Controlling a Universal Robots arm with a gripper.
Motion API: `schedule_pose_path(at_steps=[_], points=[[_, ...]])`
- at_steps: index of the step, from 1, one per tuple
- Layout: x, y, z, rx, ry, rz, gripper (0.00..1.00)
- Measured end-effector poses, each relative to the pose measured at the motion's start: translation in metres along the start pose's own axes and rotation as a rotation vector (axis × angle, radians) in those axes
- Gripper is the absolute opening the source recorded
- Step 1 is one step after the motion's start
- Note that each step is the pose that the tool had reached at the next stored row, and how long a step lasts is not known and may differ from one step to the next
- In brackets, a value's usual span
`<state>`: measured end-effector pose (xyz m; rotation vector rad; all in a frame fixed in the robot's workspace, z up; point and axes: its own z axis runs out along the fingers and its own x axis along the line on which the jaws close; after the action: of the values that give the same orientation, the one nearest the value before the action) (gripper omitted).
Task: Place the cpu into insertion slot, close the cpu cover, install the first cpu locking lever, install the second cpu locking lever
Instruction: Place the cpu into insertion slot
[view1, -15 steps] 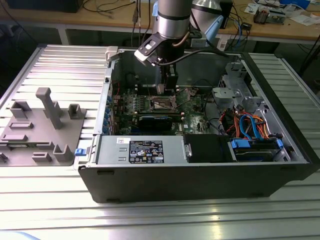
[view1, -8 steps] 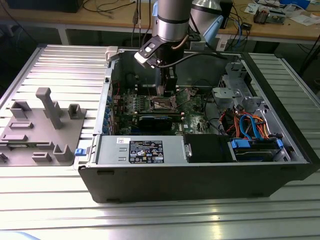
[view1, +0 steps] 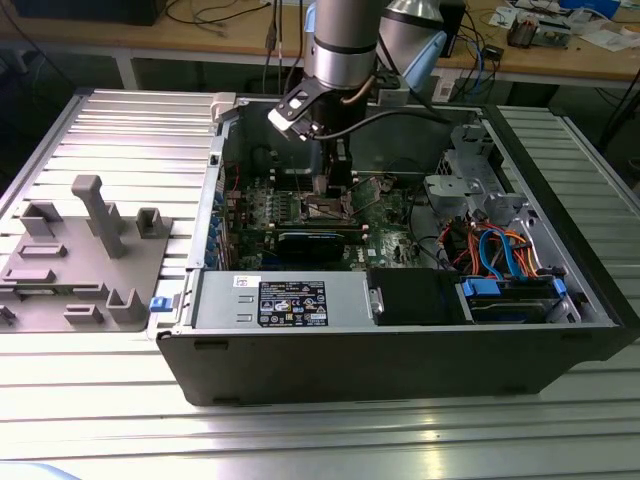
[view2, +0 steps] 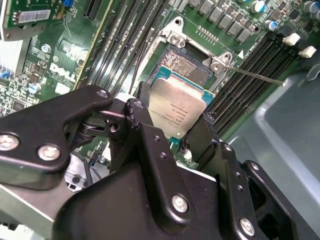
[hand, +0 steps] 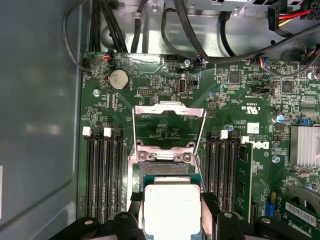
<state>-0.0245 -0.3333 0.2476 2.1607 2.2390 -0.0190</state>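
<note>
Ok, big picture: open PC case (view1: 400, 350) lying on the bench, side panel off, arm (view1: 340, 40) reaching down into it over the mobo (hand: 165, 80). Gripper (view2: 172, 120) sits right at the socket area, jaws pinching the cpu (view2: 177, 107) by two opposite edges, silver lid facing out, black fingers (view2: 137, 112) tight on either side. Cpu cover (hand: 170, 110) is flipped up and back, w/ bare board showing thru its square opening, so that's not closed. Socket (view2: 187, 65) is empty: the contact field is plainly bare in the second wrist view. In both wrist views the cpu hangs over the socket's near edge, close but not seated, and it looks a bit tilted vs the socket. So by my read step 1 is mid-way, chip in hand and nearly there, and steps 2–4 are all left. One thin locking lever (view2: 255, 76) sticks out free to the side, unlatched; can't pick out the 2nd one for sure. Writing-wise: a black sticker (view1: 293, 303) w/ white print on the PSU box, a white maker's logo (hand: 257, 145) printed on the mobo, and faint etched lines of text on the cpu lid, none of it spelled out here.
</note>
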Motion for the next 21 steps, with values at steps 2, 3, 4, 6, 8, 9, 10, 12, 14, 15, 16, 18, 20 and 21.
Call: schedule_pose_path(at_steps=[2,3,4,6,8,9,10,12,14,15,16,18,20,21], points=[[0.0006,-0.0001,0.0023,-0.0009,-0.0001,0.003,0.54],[0.0012,0.0,0.0036,-0.0023,-0.0003,0.004,0.54],[0.0014,0.0,0.0044,-0.0037,-0.0004,0.005,0.54],[0.0018,0.0,0.0064,-0.0067,-0.0007,0.008,0.54],[0.0021,-0.0001,0.0091,-0.0081,-0.0011,0.011,0.54],[0.0023,-0.0001,0.0099,-0.0083,-0.0022,0.012,0.54],[0.0026,-0.0002,0.0108,-0.0086,-0.0039,0.013,0.54],[0.0031,-0.0001,0.0125,-0.01,-0.0061,0.017,0.54],[0.0034,-0.0004,0.0148,-0.0114,-0.007,0.023,0.54],[0.0034,-0.0007,0.0158,-0.012,-0.0071,0.024,0.54],[0.0035,-0.0011,0.017,-0.0127,-0.0072,0.025,0.54],[0.0036,-0.0012,0.0192,-0.0135,-0.0072,0.025,0.54],[0.0037,-0.0013,0.0207,-0.0137,-0.0072,0.025,0.54],[0.0037,-0.0016,0.0214,-0.0137,-0.0072,0.026,0.54]])
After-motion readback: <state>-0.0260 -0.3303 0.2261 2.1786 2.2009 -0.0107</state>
